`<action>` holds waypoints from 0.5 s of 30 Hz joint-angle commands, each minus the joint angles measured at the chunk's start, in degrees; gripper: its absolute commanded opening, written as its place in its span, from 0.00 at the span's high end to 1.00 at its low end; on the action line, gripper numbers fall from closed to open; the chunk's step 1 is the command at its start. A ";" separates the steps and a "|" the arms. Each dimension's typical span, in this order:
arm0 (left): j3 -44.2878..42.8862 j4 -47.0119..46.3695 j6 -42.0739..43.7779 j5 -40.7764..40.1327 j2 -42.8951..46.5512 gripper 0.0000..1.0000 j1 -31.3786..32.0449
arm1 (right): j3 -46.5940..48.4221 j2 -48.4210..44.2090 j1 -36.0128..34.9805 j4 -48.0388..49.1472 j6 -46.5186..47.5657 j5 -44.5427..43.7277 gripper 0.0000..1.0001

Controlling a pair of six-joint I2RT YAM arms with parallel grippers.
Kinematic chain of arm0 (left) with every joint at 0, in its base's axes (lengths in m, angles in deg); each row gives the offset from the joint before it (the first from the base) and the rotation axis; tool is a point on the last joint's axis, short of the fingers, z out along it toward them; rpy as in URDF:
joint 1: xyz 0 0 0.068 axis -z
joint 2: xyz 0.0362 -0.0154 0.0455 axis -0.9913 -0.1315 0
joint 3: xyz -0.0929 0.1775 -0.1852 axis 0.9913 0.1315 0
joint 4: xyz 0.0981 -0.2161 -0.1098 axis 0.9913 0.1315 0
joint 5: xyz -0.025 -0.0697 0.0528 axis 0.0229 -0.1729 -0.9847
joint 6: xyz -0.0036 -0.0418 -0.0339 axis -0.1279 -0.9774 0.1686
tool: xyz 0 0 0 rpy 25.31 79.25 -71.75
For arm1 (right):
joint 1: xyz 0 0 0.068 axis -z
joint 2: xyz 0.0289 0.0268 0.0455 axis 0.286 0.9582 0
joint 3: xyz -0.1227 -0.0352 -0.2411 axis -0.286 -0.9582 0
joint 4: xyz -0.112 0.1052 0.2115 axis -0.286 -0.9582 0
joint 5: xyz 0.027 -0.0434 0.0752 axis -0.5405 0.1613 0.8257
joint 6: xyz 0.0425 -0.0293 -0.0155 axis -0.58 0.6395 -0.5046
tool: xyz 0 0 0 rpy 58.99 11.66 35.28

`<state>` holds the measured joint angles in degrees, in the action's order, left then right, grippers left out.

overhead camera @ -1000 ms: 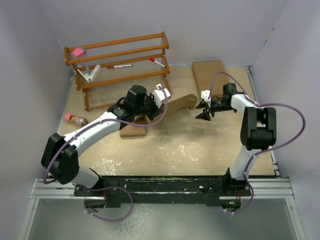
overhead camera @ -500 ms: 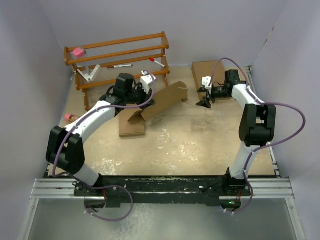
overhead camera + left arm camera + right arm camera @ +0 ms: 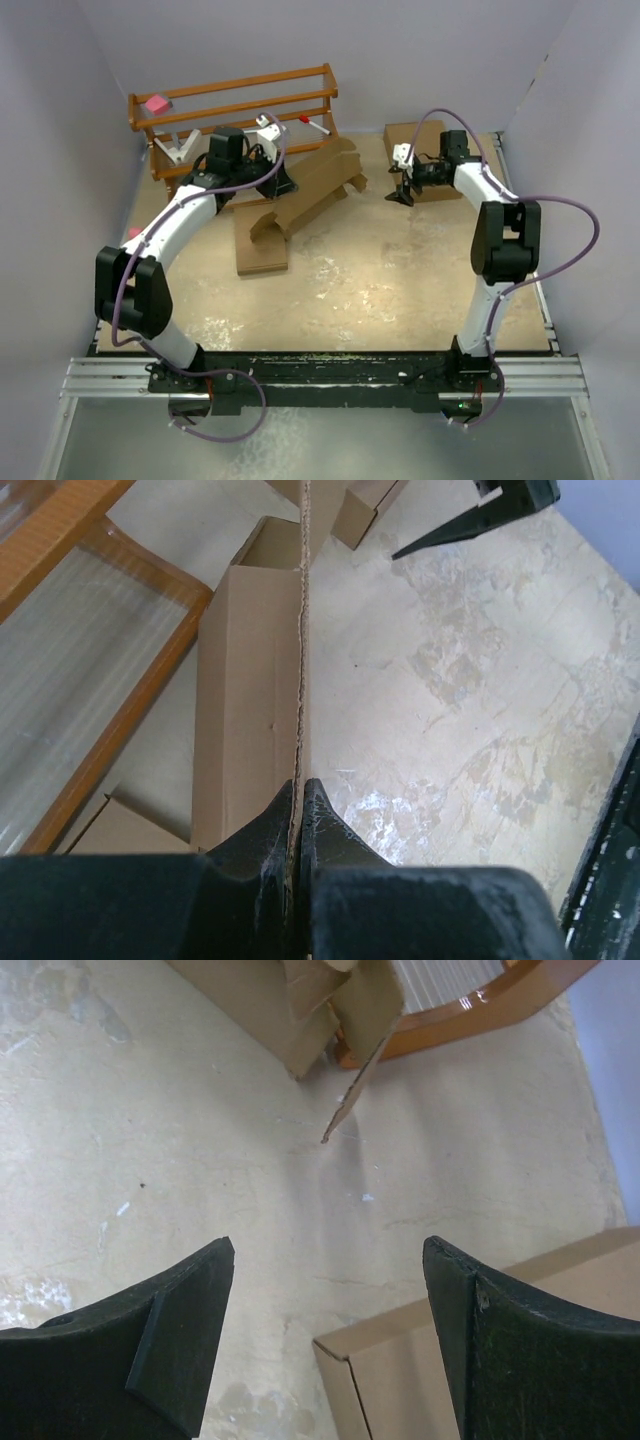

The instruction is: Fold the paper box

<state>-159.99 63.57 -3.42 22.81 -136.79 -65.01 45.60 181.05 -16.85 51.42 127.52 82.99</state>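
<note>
Left wrist view: the left gripper [image 3: 300, 792] has its fingers closed tight on a thin cardboard edge of the paper box [image 3: 250, 680], which lies tilted just in front of the wooden rack [image 3: 230, 84]. Right of the rack, the right gripper [image 3: 328, 1248] hangs with fingers spread wide, holding nothing, over a flat brown box [image 3: 400, 1380]
</note>
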 commanded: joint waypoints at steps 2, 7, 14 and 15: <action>-6.01 3.48 -5.05 6.62 -0.49 0.96 -1.08 | 0.57 -3.20 -1.04 0.99 -2.43 1.14 0.19; -6.95 6.20 -7.00 9.60 1.14 0.96 -1.09 | -1.05 -6.96 0.18 -2.50 -1.04 0.27 0.19; -6.49 5.33 -8.60 12.12 2.74 0.96 -1.11 | -3.55 -13.12 3.72 -10.74 5.31 -1.49 0.21; -6.96 5.30 -8.95 12.79 2.88 0.96 -1.16 | -4.48 -14.07 3.74 -11.07 6.05 -2.15 0.21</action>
<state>-164.58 70.13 -9.80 31.16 -137.31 -65.95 43.28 172.15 -14.23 46.13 129.22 82.29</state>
